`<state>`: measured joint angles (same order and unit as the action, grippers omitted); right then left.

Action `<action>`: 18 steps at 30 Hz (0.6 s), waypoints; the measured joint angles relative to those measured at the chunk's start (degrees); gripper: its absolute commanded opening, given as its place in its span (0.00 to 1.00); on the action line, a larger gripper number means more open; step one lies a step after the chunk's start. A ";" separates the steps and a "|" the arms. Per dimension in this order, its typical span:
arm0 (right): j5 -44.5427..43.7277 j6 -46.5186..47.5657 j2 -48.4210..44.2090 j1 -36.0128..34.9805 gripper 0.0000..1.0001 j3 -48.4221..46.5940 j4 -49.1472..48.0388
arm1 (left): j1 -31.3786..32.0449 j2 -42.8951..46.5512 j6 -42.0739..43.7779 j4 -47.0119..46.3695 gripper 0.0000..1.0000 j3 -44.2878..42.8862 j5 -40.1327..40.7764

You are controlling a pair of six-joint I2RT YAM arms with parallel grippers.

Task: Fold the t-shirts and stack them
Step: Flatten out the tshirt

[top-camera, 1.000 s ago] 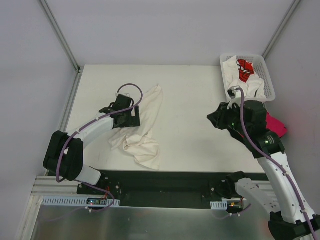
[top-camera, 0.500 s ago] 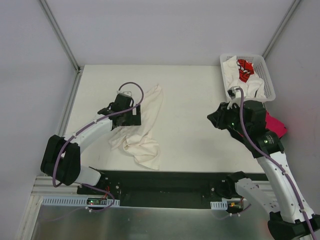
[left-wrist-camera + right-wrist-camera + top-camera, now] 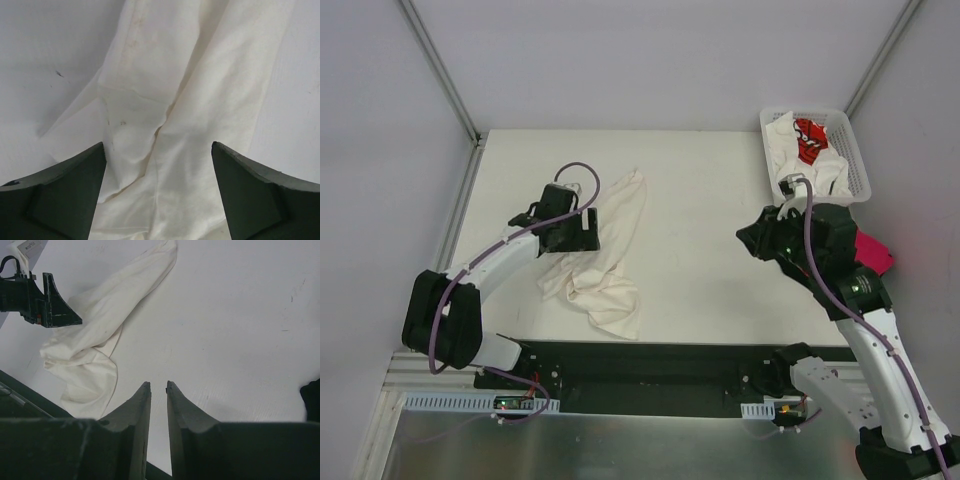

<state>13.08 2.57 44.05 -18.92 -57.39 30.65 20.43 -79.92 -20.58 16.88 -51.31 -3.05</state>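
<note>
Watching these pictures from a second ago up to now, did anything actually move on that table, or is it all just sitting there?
Only the left pincer moved: it drifted a little toward the far side of the table, over the cream t-shirt, fingers spread and holding nothing. The shirt lies crumpled as before. The right pincer, its fingers nearly together with nothing between them, hardly moved, and the basket of shirts stayed put.

Cream t-shirt (image 3: pixel 165 115) cut off by left wrist frame edges; left pincer (image 3: pixel 582 222) hides part of it from above. Pink t-shirt (image 3: pixel 872 250) mostly behind right arm.
</note>
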 measured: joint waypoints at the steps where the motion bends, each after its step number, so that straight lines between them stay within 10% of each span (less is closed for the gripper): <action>1: 0.00 0.00 -0.13 0.00 0.21 0.00 0.00 | -0.28 -0.22 0.22 0.39 0.65 -0.11 -0.37; 2: 0.00 0.00 -0.22 0.00 0.20 -0.02 0.00 | -0.46 -0.55 0.33 0.92 0.44 -0.35 -0.90; 3: 0.00 0.00 -0.28 0.00 0.20 -0.02 0.00 | -0.70 -0.98 0.50 1.46 0.48 -0.66 -1.27; 4: 0.02 0.02 -0.28 0.00 0.20 -0.02 0.00 | -1.05 -1.29 0.48 1.86 0.94 -0.87 -1.46; 5: 0.00 0.02 -0.28 0.00 0.20 0.00 0.00 | -1.22 -1.64 0.83 2.34 0.99 -1.07 -1.57; 13: 0.00 0.04 -0.28 0.13 0.19 0.00 0.02 | -2.14 -2.25 1.38 4.94 0.99 -1.88 0.33; 15: -0.02 0.04 -0.28 0.15 0.19 0.00 0.02 | -2.14 -2.25 1.38 5.51 0.85 -2.16 0.52; 18: -0.04 0.07 -0.28 0.20 0.18 -0.02 0.02 | -2.14 -2.25 1.33 5.95 0.99 -2.45 0.72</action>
<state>13.04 2.63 43.77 -18.72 -57.41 30.68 18.28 -82.17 -19.25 22.83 -53.76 -2.33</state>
